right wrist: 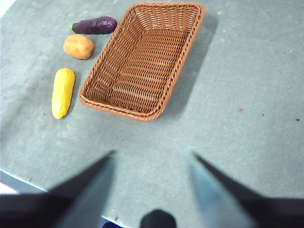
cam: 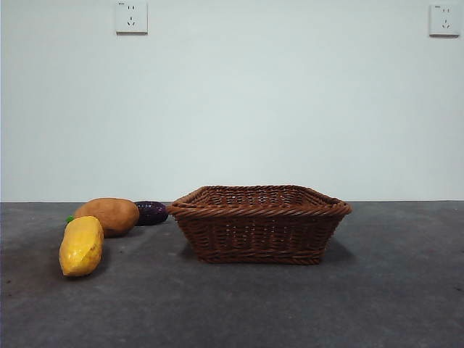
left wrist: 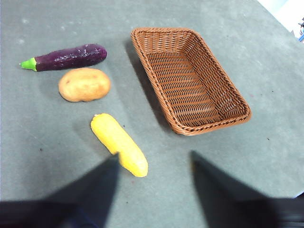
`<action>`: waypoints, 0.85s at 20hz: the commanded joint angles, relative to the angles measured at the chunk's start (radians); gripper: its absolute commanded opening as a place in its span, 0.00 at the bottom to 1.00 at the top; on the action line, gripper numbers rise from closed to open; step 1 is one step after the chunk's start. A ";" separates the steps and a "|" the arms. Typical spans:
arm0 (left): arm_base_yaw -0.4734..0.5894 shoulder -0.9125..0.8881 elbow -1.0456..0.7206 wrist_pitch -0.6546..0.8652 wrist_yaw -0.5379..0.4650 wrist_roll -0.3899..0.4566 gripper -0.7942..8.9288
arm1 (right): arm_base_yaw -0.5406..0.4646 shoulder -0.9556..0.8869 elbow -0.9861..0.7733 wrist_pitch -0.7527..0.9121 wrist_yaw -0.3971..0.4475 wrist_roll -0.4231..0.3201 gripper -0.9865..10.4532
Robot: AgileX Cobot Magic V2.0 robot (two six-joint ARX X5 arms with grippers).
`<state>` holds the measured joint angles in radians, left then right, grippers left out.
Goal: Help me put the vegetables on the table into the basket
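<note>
Reddish-brown wicker forms the basket [cam: 259,225], which I see standing empty on the dark grey table [cam: 391,290], its flared sides and braided rim intact. All three vegetables lie on the table beside one long side of the basket: the bumpy yellow vegetable [left wrist: 119,144], the orange-brown potato [left wrist: 84,84] next, and the slim purple eggplant [left wrist: 70,57] with its green stem pointing away from the basket. The left gripper [left wrist: 154,161] hangs above the table with jaws spread wide and holding nothing, the yellow vegetable well below the jaws; the right gripper [right wrist: 153,159], likewise wide and empty, hangs over bare table on the basket's short side. In my judgement the main risks are the rounded potato rolling under a closing jaw, a grasp on the tapered eggplant slipping off, and a low carry clipping the raised rim and shifting the light basket.
</note>
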<state>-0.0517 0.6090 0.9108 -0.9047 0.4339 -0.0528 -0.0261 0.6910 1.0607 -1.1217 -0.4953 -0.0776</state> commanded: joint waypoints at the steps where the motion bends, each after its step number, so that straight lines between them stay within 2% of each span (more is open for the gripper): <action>1: -0.002 0.012 0.002 0.007 0.050 0.001 0.74 | 0.001 0.019 0.003 -0.003 -0.010 0.006 0.60; 4: -0.002 0.040 0.002 0.006 0.072 0.001 0.74 | 0.001 0.040 0.003 -0.009 -0.047 0.006 0.60; 8: -0.002 0.056 0.003 0.009 0.083 0.002 0.74 | 0.001 0.052 0.003 0.002 -0.048 0.006 0.59; 10: -0.002 0.069 0.011 0.009 0.084 0.002 0.74 | 0.001 0.076 0.003 0.030 -0.049 0.034 0.59; 17: -0.002 0.138 0.093 0.009 0.101 0.002 0.74 | 0.016 0.294 0.045 0.185 -0.052 0.079 0.59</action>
<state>-0.0517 0.7475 1.0016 -0.9024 0.5316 -0.0528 -0.0113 0.9863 1.1027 -0.9398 -0.5453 -0.0097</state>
